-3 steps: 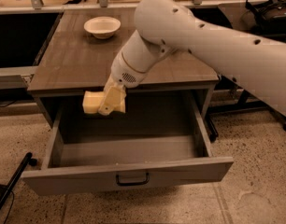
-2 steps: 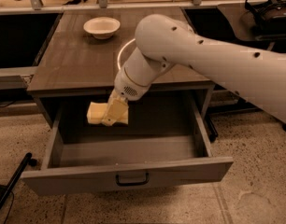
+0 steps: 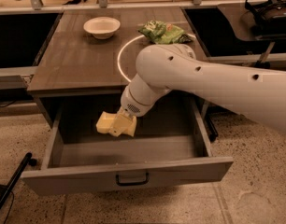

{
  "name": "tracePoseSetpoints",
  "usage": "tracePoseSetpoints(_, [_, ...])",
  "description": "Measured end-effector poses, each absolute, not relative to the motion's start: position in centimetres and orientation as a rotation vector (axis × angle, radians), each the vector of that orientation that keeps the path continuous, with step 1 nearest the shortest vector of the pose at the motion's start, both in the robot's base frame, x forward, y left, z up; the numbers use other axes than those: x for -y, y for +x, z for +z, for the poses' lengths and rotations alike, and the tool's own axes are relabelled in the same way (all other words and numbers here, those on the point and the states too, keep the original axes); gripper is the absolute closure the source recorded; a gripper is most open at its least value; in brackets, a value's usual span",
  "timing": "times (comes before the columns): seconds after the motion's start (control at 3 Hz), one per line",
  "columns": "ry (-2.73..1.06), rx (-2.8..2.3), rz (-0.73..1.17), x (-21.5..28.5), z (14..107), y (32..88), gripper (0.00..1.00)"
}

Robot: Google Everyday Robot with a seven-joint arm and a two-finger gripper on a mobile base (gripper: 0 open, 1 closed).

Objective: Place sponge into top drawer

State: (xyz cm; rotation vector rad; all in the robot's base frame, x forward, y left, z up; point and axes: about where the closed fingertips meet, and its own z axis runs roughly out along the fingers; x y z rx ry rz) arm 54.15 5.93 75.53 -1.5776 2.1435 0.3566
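camera view: single view, looks down on the cabinet top (image 3: 77,62) and into the open drawer
gripper (image 3: 119,127): inside the top drawer (image 3: 133,172), at the end of the white arm (image 3: 203,78), which comes in from the right edge of the frame and bends down over the front edge of the top
gripper state: clamped on the sponge (image 3: 104,123), jaws closed around its right end
sponge position: inside the drawer cavity, in the back-left part, nearer the left wall than the right and close to the back under the top's front edge
sponge vs floor: over the drawer bottom; can't tell if it is touching or still above
key relation: sponge sticks out from the gripper toward the drawer's left wall; long axis runs roughly parallel to the drawer front, slightly skewed
drawer: pulled well out, front panel and dark handle (image 3: 132,178) near the bottom of the frame, nothing else visible inside
top surface: white bowl (image 3: 102,27) near the back-left corner, green snack bag (image 3: 162,32) near the back edge right of centre, white ring mark (image 3: 120,55) mid-surface; all well apart from the gripper
step (judgement): placement nearly done, sponge is already within the drawer walls
next (judgement): open the jaws and let it drop or settle, then lift straight up, clear of the top's front edge
risk (judgement): soft block may cling to a finger on release
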Motion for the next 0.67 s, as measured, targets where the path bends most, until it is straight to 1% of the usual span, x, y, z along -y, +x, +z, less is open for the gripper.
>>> tracePoseSetpoints(0.67, [-1.408,-2.207,0.263,-4.2,71.3,55.9,1.00])
